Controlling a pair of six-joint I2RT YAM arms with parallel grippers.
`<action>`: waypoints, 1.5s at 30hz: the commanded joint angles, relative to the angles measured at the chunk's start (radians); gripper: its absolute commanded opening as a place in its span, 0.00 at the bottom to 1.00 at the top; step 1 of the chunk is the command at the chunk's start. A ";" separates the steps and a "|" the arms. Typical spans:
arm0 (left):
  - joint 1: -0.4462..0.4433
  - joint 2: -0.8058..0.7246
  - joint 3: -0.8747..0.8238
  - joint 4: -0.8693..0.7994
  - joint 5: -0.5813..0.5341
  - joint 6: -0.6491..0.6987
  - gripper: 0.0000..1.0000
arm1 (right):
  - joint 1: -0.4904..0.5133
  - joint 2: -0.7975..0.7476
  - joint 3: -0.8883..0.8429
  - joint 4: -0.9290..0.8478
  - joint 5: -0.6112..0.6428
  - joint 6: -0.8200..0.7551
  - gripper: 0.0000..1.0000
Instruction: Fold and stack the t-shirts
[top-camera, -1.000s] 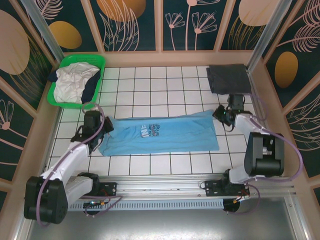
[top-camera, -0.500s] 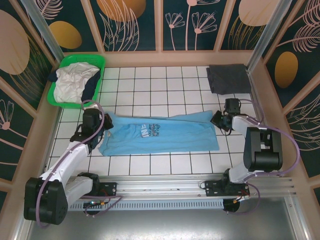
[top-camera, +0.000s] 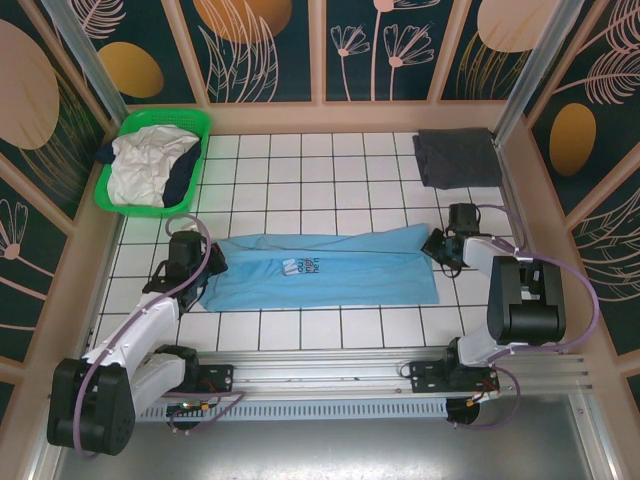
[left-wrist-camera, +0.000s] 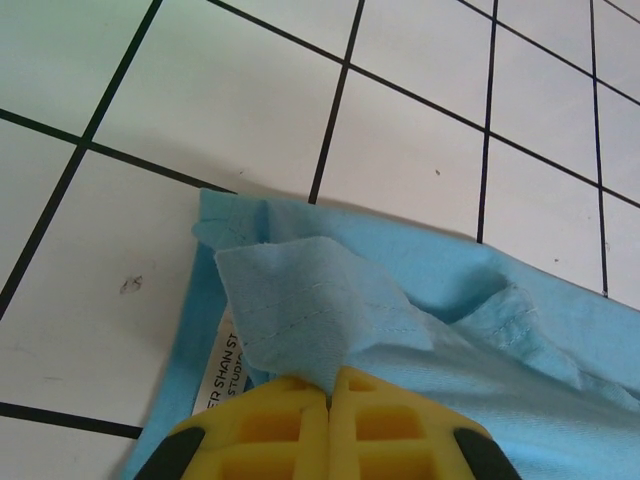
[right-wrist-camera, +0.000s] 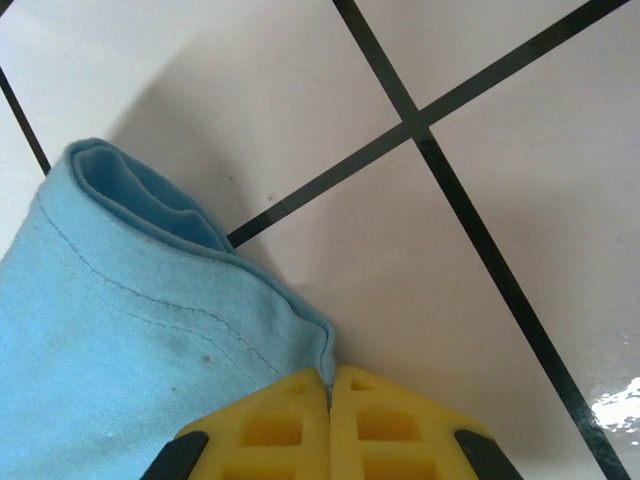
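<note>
1. The light blue t-shirt lay stretched sideways across the middle of the table, print up. It was narrowed into a long band between the two arms.
2. It looked thin, light and limp. It would probably sag wherever it was unsupported, crease easily and slide over the glossy tiles. The stitched hems and corners seemed the best places to hold, since the doubled cloth there gives jaws something to bite.
3. The left gripper had its jaws pressed together on a small flap of blue cloth at the collar end, just beside the neck label.
4. The right gripper was likewise clamped, pinching the layered hem corner at the opposite end.
5. A dark grey t-shirt sat folded in the far right corner, well apart from the blue one. A white t-shirt and a navy t-shirt lay heaped in the green basket at the far left.
6. The table was white tile with dark grout, shiny enough to show glare. Wood-framed walls painted with plants closed it in, leaving little room near the corners.
</note>
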 joint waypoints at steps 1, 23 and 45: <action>0.005 -0.014 -0.024 -0.013 -0.023 -0.003 0.00 | -0.003 -0.017 -0.031 -0.030 0.060 -0.019 0.00; 0.006 -0.064 -0.088 -0.050 -0.066 -0.065 0.24 | 0.102 -0.306 0.049 -0.216 0.191 0.001 0.14; -0.031 0.487 0.252 0.033 0.030 0.057 0.52 | 0.164 -0.065 -0.055 -0.005 0.101 0.029 0.20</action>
